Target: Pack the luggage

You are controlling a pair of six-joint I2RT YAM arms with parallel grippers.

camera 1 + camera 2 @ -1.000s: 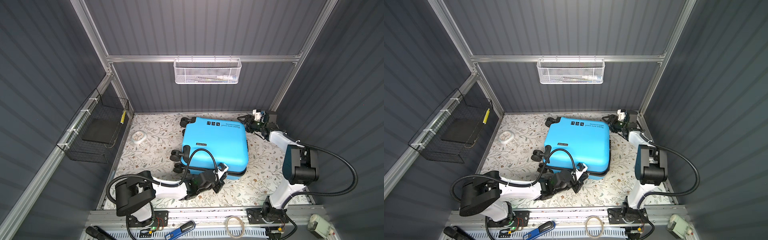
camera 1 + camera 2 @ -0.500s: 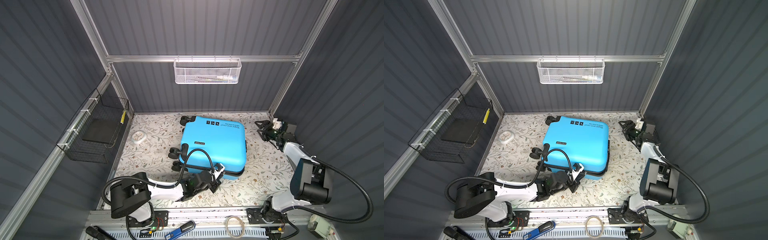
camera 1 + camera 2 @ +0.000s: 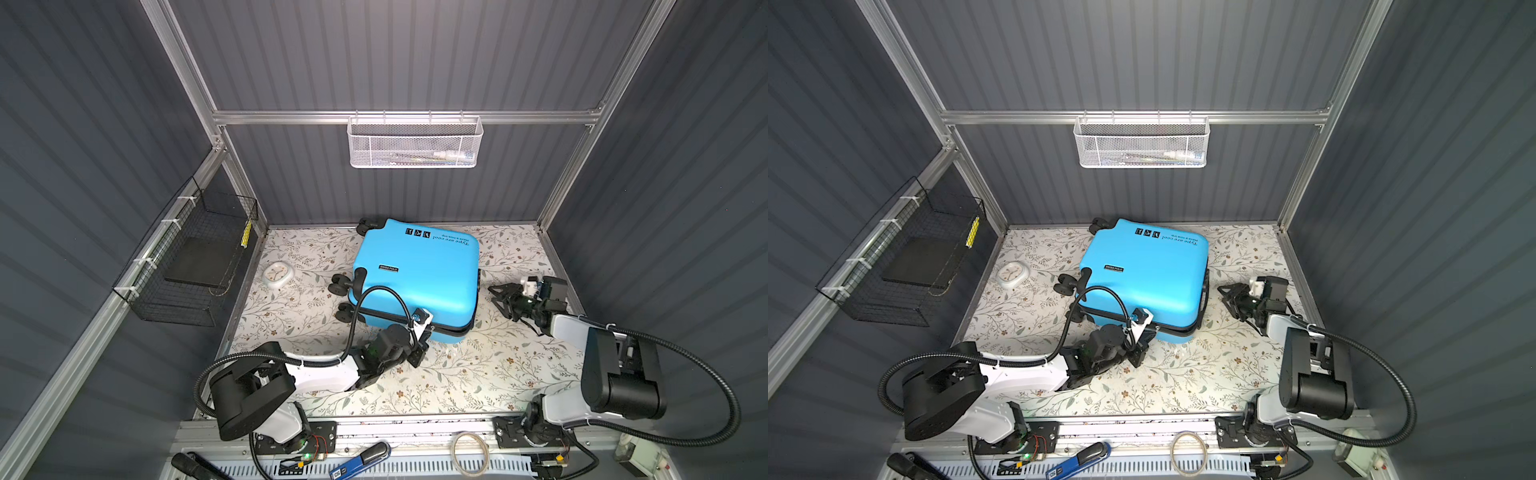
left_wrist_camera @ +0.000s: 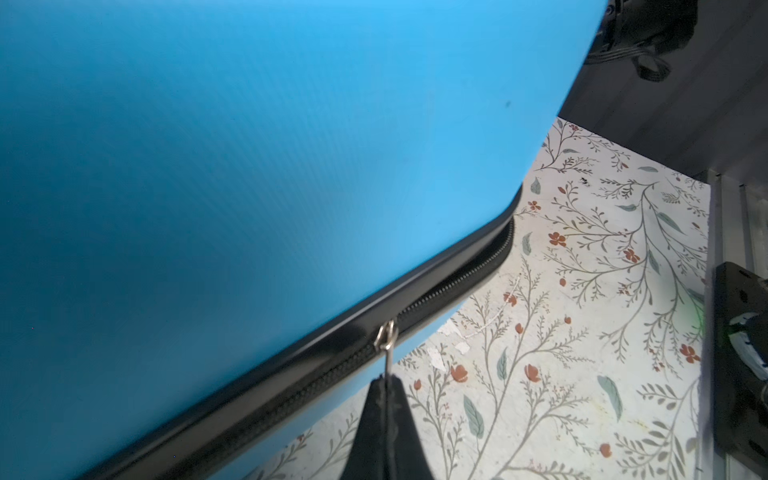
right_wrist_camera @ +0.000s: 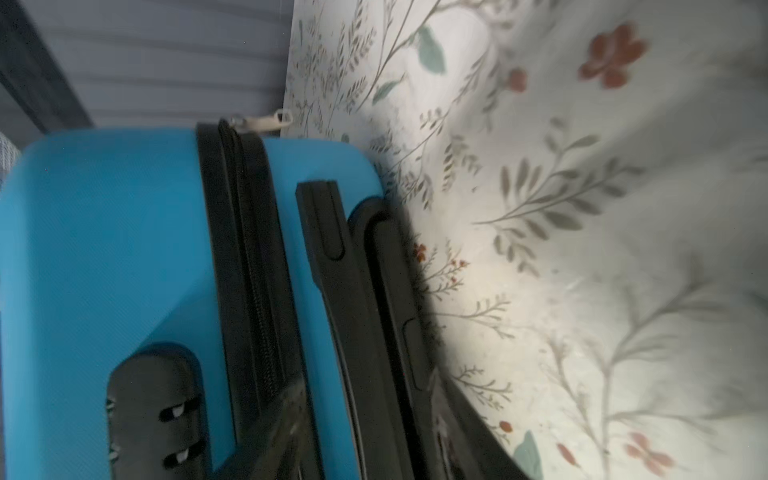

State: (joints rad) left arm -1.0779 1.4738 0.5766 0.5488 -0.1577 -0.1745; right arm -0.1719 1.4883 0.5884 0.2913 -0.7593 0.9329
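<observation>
In both top views the flowered surface (image 3: 478, 374) carries the blue luggage (image 3: 419, 282). It lies flat and closed in the middle, toward the far wall, with its wheels to the left and its handle side to the right. A black wire basket (image 3: 187, 266) hangs on the left wall and a white mesh basket (image 3: 415, 143) on the far wall. The right gripper (image 3: 500, 300) sits just right of the luggage, jaws spread and empty. The left gripper (image 4: 386, 384) is at the luggage's near edge, pressed together. A small white clock (image 3: 277, 275) lies left of the luggage. The metal zipper pull (image 4: 387, 345) is pinched in the left gripper.
</observation>
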